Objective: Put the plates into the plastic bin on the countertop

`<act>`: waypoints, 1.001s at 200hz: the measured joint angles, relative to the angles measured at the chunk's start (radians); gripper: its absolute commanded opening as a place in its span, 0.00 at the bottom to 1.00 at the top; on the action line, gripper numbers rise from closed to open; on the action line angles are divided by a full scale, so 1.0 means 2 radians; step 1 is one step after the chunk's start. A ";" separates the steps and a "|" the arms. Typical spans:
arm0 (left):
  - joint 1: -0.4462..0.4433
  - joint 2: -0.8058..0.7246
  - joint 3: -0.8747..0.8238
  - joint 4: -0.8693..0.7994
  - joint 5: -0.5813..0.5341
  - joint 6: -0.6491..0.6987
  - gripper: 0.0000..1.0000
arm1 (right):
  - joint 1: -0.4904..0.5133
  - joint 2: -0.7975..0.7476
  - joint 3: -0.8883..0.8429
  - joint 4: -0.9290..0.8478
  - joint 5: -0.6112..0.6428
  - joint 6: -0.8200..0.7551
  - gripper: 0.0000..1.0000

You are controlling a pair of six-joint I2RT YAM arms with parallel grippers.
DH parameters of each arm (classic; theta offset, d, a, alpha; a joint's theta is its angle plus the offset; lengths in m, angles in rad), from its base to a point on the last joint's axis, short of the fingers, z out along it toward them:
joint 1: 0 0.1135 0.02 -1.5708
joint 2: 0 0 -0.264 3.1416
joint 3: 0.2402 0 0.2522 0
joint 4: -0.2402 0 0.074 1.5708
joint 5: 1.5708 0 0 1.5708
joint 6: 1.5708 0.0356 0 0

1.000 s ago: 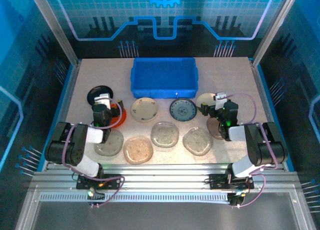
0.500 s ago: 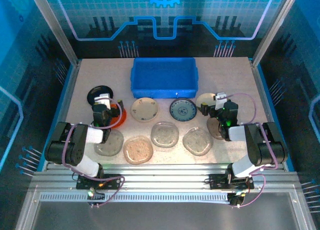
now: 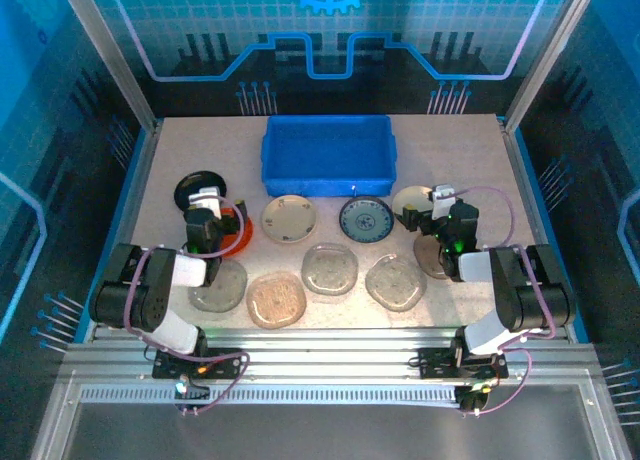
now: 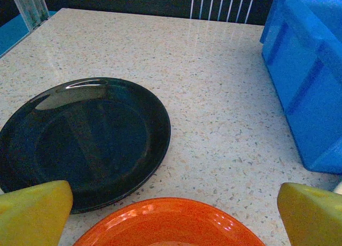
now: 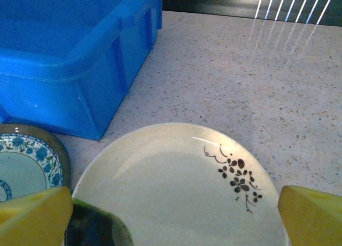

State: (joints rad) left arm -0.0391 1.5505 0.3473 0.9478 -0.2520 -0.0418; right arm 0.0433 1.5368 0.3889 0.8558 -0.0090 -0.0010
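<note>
At the left of the countertop (image 3: 450,150) the black plate (image 4: 80,139) lay just beyond the orange-red plate (image 4: 171,224), over which the left gripper (image 3: 205,218) hung low, fingers spread wide and holding nothing. The blue plastic bin (image 3: 326,184) stood at middle rear, the blue-patterned plate (image 3: 365,220) just before it. Rightward, the right gripper (image 3: 437,212) – equally wide open and empty – hung low over the cream plate with a dark sprig (image 5: 176,198).
</note>
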 measured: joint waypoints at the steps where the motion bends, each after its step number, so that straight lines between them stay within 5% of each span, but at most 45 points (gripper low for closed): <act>1: 0.000 0.000 0.000 0.000 0.000 0.000 0.99 | 0.000 0.000 0.000 0.000 0.000 0.000 1.00; 93: -0.002 -0.005 0.004 -0.015 -0.001 0.005 0.99 | 0.005 -0.004 0.000 -0.007 0.014 -0.002 1.00; 133: -0.024 -0.104 0.043 -0.129 -0.010 0.016 0.99 | 0.058 -0.059 0.023 -0.072 0.107 -0.017 1.00; 165: -0.025 -0.170 0.080 -0.214 -0.020 -0.043 0.99 | 0.108 -0.101 0.085 -0.162 0.193 -0.004 1.00; 200: -0.023 -0.161 0.184 -0.377 -0.013 -0.112 0.99 | 0.117 -0.161 0.134 -0.281 0.200 0.069 1.00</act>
State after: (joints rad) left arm -0.0849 1.2293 0.7155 0.1947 -0.2783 -0.2649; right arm 0.2779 1.2156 0.6575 0.2939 0.3904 0.1368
